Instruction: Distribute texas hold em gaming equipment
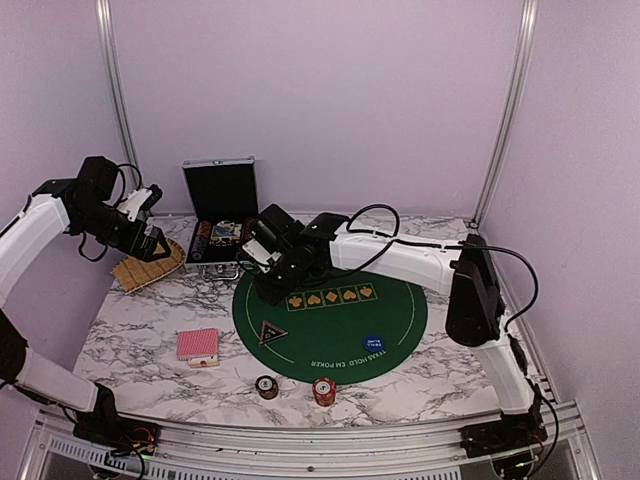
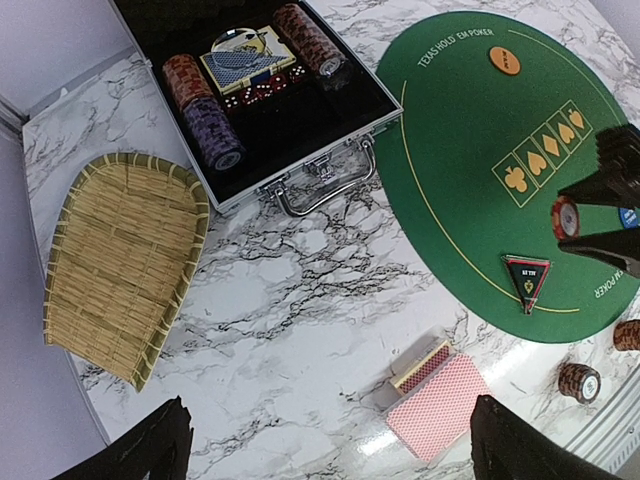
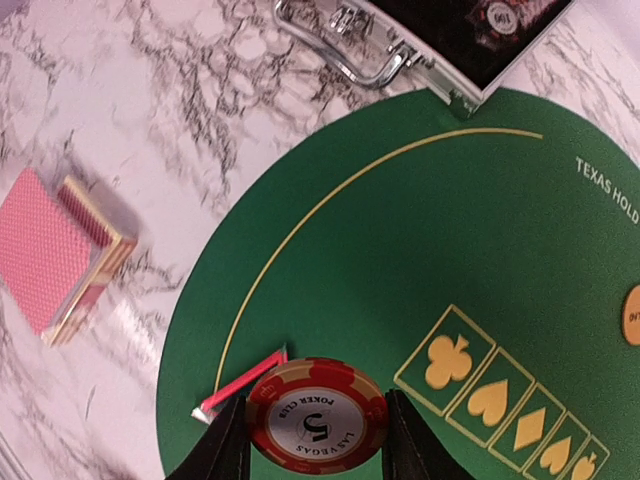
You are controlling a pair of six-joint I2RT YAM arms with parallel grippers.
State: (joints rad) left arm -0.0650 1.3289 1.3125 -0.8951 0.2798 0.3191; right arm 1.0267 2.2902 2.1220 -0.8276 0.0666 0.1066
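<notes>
Overhead + wrist cams; mat prob. common

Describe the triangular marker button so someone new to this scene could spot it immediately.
Find the round green felt mat in the middle of the marble table. On its near-left part, close to the edge, lies the black triangular button with a red rim. The mat's other two markers, a blue button and an orange button, are round.

Marble table. On it: green mat centre, open silver case behind, woven tray far left, red-backed cards near left, dark chips, red chips near edge.
</notes>
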